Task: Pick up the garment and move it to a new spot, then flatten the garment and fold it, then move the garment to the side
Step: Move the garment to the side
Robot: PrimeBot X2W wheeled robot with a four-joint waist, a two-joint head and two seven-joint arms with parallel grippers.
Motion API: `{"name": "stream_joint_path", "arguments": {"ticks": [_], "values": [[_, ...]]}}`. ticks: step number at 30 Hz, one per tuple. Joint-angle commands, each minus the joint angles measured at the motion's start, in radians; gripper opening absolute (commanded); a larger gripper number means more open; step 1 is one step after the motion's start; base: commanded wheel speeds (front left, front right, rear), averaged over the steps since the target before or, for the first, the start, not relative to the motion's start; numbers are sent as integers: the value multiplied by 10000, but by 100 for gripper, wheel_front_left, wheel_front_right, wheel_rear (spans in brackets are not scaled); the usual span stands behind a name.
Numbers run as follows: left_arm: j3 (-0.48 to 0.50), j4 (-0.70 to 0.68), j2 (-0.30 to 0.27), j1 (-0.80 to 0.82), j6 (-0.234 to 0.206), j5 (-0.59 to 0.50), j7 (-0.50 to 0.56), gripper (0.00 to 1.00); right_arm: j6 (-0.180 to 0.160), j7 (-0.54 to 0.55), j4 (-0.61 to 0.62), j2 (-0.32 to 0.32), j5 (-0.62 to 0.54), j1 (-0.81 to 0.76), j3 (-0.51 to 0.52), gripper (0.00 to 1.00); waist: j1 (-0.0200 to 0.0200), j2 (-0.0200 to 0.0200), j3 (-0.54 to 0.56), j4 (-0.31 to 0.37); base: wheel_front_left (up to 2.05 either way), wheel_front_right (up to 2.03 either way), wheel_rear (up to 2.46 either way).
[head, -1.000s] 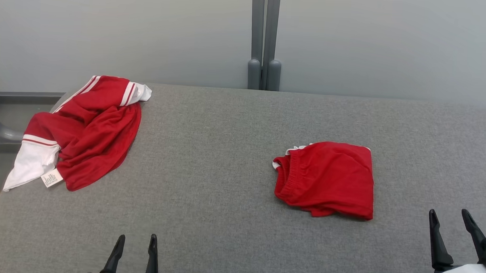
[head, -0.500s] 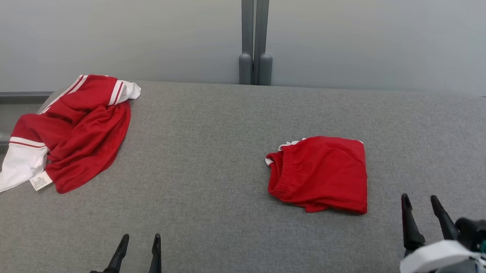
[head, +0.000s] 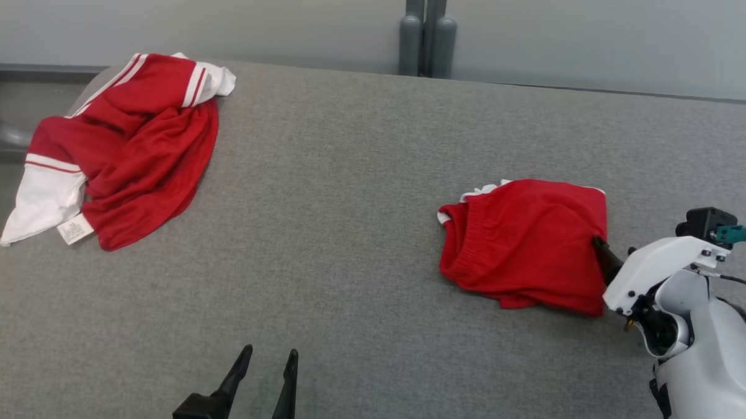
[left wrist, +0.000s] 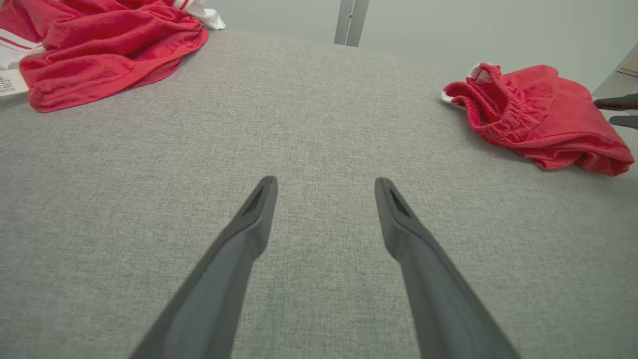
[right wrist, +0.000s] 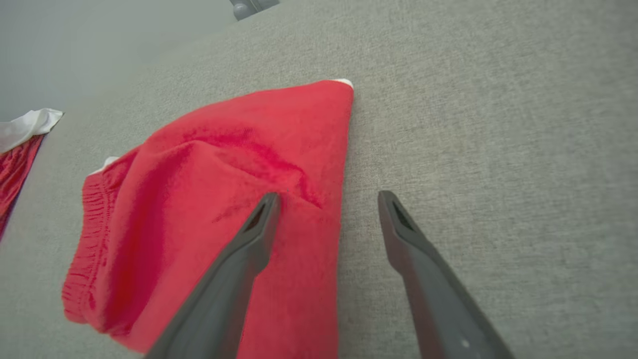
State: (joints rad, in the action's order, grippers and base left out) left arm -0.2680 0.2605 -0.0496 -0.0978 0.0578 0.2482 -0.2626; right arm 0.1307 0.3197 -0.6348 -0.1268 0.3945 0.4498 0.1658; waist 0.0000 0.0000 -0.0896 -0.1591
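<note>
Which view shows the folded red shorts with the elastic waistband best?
The head view: the folded red shorts lie nearly whole from above, waistband plain. The right wrist view has them close but partly behind a finger and cut off below. The left wrist view shows them sidelong, far right.

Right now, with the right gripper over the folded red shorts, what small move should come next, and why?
Probably lower the right gripper and close it. Its jaws stand open astride the edge of the folded red shorts, one finger over cloth, the other over the grey fabric tabletop; nothing is gripped.
</note>
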Motion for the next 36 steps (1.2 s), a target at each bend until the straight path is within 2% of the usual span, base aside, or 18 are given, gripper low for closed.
{"name": "stream_joint_path", "arguments": {"ticks": [1,7,8,9,10,13,16,22,27,32,36], "values": [[-75,16,-27,191,-72,96,-29,100,-2,55,-277,151,87,159,137,100,0,0,-316,-498,0,0,0],[-145,91,-27,175,-145,129,-29,100,-2,-146,-1154,345,182,341,610,100,0,0,-297,-610,0,0,0],[-114,90,-27,190,-152,95,-30,100,-2,-244,-1245,363,208,379,693,89,0,0,-307,-571,0,0,0],[-77,68,-27,214,-163,71,-29,100,-2,-427,-1320,373,229,451,796,12,0,0,-332,-509,0,0,0],[-50,40,-27,228,-167,57,-29,100,-2,-520,-1368,389,282,522,863,0,0,0,-359,-440,0,0,0],[131,-86,-25,264,-205,69,-29,100,-2,-672,-1382,434,439,781,791,0,0,0,-553,21,0,0,0],[232,-143,-25,363,-98,17,-29,100,-5,-679,-1238,93,341,1006,593,0,0,0,-919,558,0,0,0],[450,-295,-27,1117,134,-146,-29,100,-7,-484,-749,-1516,-428,1956,556,0,0,0,-2459,1412,0,0,0],[797,-204,-28,1782,294,-458,-29,100,-7,-89,-359,-3047,-1522,2931,1036,0,0,0,-3679,1526,0,0,0],[1104,56,-28,1859,430,-624,-30,100,-8,469,-415,-4090,-2510,3536,1936,0,0,0,-4142,1275,0,0,0],[1365,246,-35,1771,426,-603,43,100,-7,848,-509,-4675,-3336,3601,2418,0,0,0,-4203,1017,0,0,0]]}}
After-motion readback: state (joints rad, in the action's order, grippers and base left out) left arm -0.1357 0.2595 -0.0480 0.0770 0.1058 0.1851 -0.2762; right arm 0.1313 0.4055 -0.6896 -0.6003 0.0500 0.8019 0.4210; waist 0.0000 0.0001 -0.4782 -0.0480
